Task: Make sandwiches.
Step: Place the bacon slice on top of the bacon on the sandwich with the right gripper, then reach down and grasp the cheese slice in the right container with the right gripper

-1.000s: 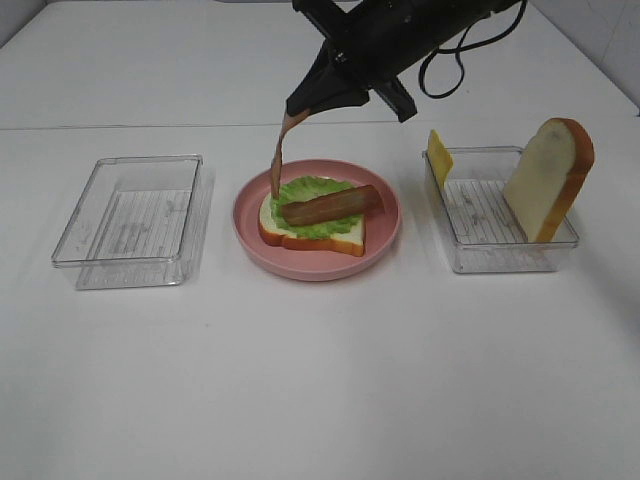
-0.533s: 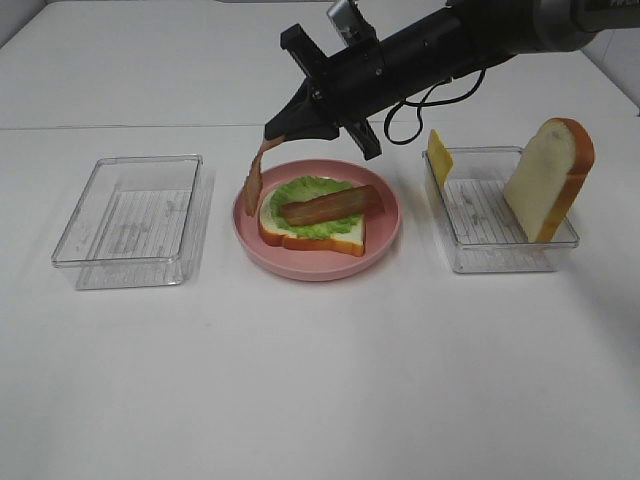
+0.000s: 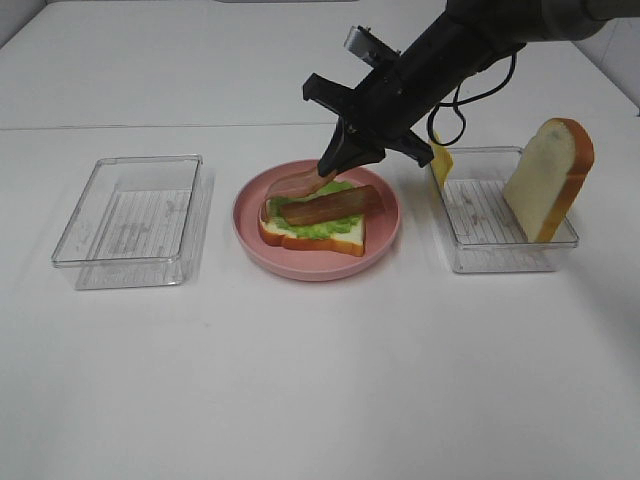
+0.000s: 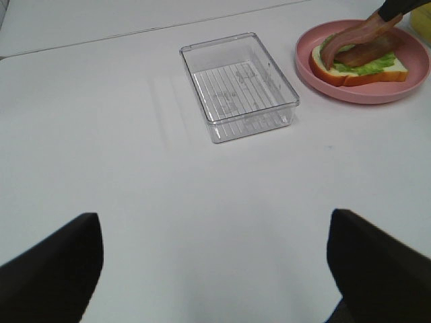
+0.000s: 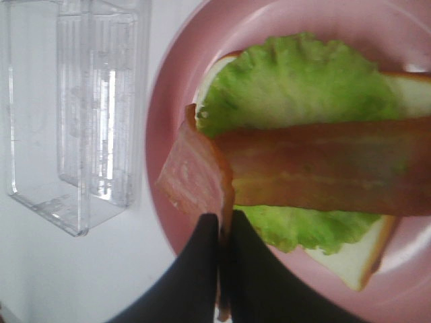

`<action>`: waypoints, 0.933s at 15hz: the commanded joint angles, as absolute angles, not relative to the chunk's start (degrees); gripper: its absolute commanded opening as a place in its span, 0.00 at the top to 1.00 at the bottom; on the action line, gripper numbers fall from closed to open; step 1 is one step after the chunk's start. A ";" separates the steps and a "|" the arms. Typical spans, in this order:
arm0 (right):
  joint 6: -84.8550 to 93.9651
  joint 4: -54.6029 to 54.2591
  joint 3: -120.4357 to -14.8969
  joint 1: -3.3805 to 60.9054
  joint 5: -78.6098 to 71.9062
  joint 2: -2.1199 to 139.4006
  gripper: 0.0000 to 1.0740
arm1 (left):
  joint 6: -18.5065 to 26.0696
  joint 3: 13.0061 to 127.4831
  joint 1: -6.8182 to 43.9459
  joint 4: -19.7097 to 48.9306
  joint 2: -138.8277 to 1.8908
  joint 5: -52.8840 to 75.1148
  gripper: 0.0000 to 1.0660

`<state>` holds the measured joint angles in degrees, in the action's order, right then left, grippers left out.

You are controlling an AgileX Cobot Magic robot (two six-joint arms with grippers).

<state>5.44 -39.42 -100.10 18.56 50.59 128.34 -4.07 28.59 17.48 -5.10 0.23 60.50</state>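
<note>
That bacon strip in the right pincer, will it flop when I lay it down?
Probably floppy: the reddish-brown bacon strip bends and sags from the right pincer. Likely light, since a pinch at one end holds it.

Clear trays: 2, left-edge tray [image 3: 125, 262] and right-edge tray [image 3: 505, 258]. Pink plate [image 3: 316, 268]: 1. Bread slices: 2, flat bread slice [image 3: 312, 243] and standing bread slice [image 3: 545, 180]. Lettuce leaf [image 3: 338, 227]: 1. Bacon strips: 2, flat bacon strip [image 3: 330, 206] and lifted bacon strip [image 3: 295, 182]. Cheese [image 3: 442, 166]: 1.

Right tool [image 3: 329, 165] lower over the plate [image 3: 300, 268], its bacon strip [image 3: 297, 182] now on the lettuce [image 3: 338, 227].
</note>
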 commanded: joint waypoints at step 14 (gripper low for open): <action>-4.13 -15.13 -109.78 18.68 66.18 121.93 0.38 | -4.18 28.53 17.48 -5.21 0.11 59.99 0.20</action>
